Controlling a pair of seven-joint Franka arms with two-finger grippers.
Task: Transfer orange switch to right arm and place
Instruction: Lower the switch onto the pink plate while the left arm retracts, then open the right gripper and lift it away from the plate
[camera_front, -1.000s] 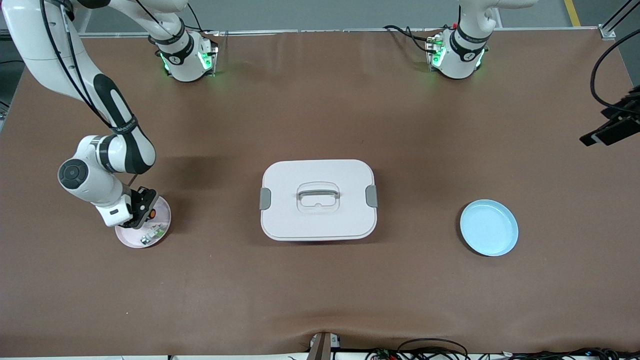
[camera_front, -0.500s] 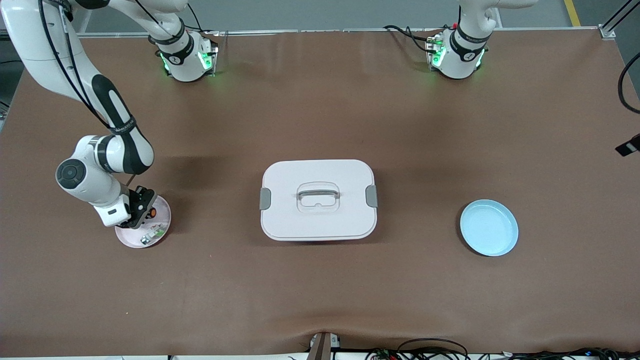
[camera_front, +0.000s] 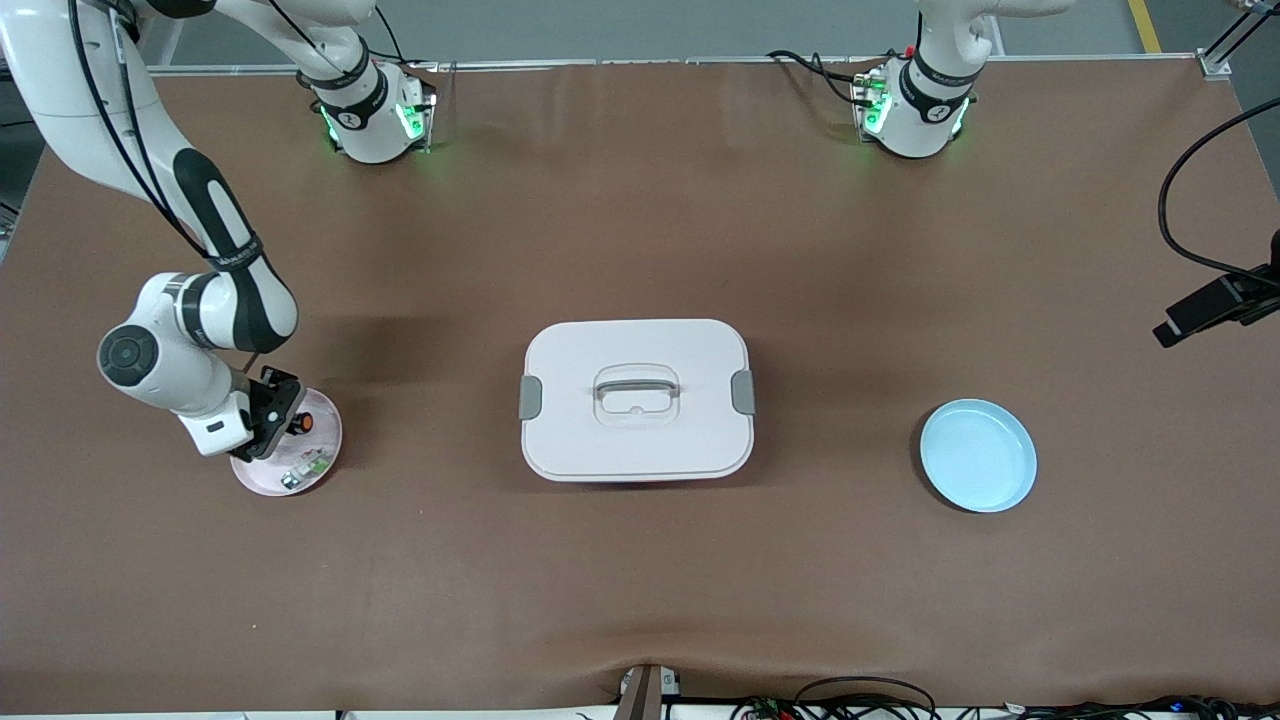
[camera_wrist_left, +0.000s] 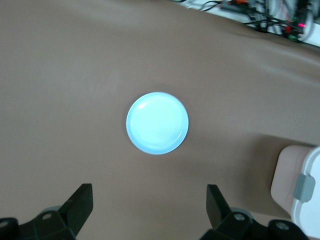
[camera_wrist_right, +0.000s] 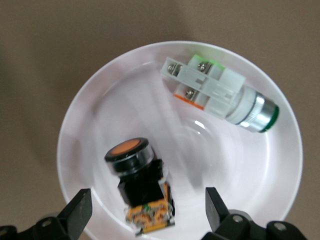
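Though two plates, one orange switch (pink-plated).

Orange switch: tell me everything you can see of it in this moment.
The orange switch is a small push-button with a round orange cap in a black collar, a black body and brassy rear terminals. It lies in the pink dish, apart from the green-and-white part that shares the dish. The right gripper hangs over it, jaws open, not touching.
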